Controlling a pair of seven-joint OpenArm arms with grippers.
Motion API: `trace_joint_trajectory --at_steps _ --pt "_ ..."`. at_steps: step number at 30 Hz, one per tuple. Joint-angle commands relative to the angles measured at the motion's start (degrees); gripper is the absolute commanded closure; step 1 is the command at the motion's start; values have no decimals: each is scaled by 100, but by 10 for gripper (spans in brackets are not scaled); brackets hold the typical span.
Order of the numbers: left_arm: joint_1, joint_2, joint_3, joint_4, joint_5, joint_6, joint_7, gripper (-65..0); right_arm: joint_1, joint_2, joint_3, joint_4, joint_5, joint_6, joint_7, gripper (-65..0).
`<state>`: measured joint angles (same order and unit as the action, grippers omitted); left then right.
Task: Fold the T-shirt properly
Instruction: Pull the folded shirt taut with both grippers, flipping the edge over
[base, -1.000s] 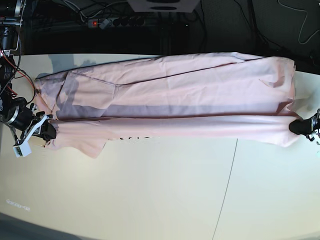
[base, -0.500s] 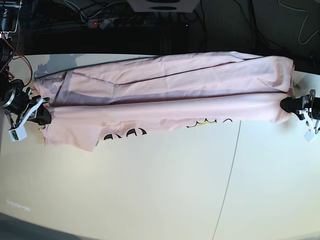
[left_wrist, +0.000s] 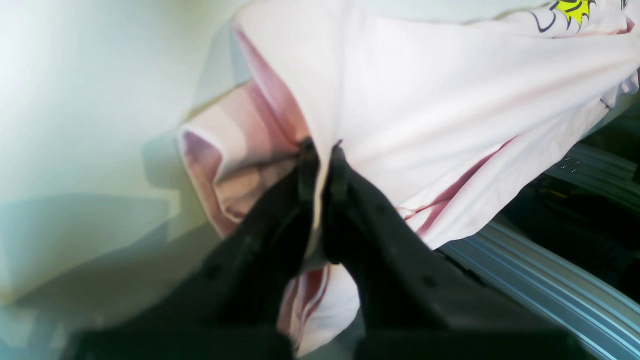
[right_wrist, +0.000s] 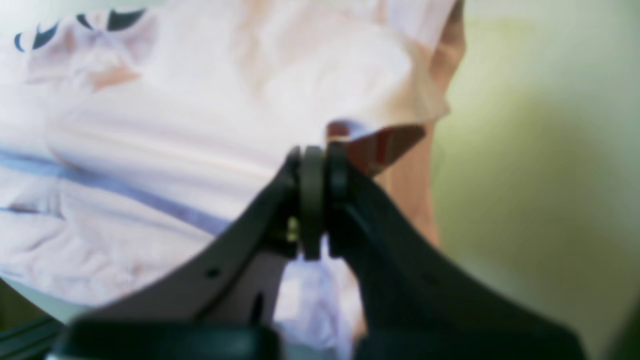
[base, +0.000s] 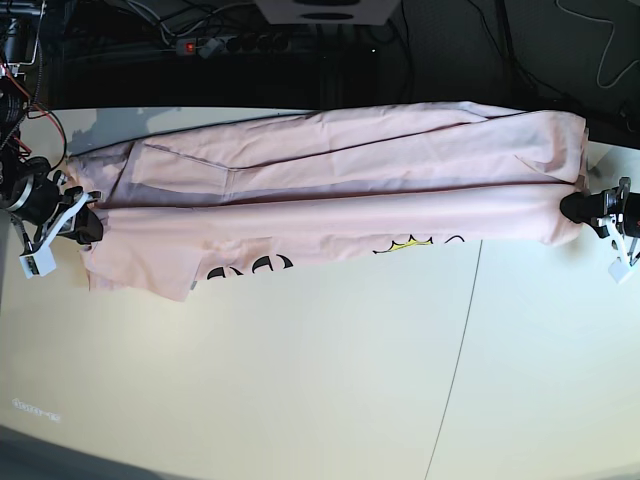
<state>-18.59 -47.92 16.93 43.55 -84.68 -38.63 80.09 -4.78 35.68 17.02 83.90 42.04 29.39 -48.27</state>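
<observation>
The pale pink T-shirt (base: 330, 190) lies stretched lengthwise across the far part of the table, its near edge lifted and folded back so black lettering with a yellow bit shows underneath. My left gripper (base: 575, 208) is at the base view's right end, shut on the T-shirt's edge (left_wrist: 320, 150). My right gripper (base: 90, 226) is at the left end, shut on the T-shirt near a sleeve (right_wrist: 315, 150). Both hold the fabric taut between them. The neck label is hidden.
The pale table (base: 300, 380) extends toward the camera, with a seam line (base: 455, 370) running down its right part. Behind the table's far edge lie cables and a power strip (base: 215, 45). An aluminium rail (left_wrist: 550, 280) runs beside the table edge.
Both grippers have carried the held edge of the T-shirt toward the far side of the table, turning it over so the lettering came into view; little movement in the last half second.
</observation>
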Motion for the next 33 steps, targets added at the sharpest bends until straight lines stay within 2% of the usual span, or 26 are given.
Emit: trace_joint_trajectory --at_steps 1,4,5,7,8,11,12,13,15,16,25,31,32,33 --pt "-101 -179 -33 55 -32 -137 -9 -16 76 157 87 2 -46 509 114 0" --pt "-92 -179 -33 52 -32 -137 -9 -156 76 157 87 -177 -44 509 118 0" --pt "-87 -179 -33 55 -32 -137 -9 -184 74 157 87 -232 -44 509 133 0" --pt "-87 -179 -33 55 -32 -137 -9 -216 76 157 85 -341 -44 509 157 -56" --pt "-87 -179 -33 55 -32 -137 -9 -217 76 157 85 -376 -44 509 181 -109" --pt "-87 -179 -33 55 -32 -137 -9 -233 61 133 87 -385 -44 505 236 -341" --pt "-90 -179 -35 55 -32 -137 -9 -263 59 129 85 -385 -44 505 275 -393" --pt "-90 -179 -35 55 -32 -137 -9 -298 57 129 85 -385 -44 505 310 -412" --pt "-90 -179 -35 55 -32 -137 -9 -346 63 131 87 -380 -44 494 376 -411" --pt "-90 -181 -35 55 -32 -137 -9 -349 63 129 87 -369 -44 492 437 -411" --pt "-94 -374 -46 70 -32 -137 -9 -349 166 98 103 133 -39 492 608 -411" --pt "-92 -369 -46 76 -32 -137 -9 -349 345 -66 48 715 352 494 448 -403" --pt "-92 -369 -46 76 -32 -137 -9 -349 348 -101 -2 726 341 494 448 -368" --pt "-92 -369 -46 76 -32 -137 -9 -349 348 -151 -44 723 319 494 450 -298"
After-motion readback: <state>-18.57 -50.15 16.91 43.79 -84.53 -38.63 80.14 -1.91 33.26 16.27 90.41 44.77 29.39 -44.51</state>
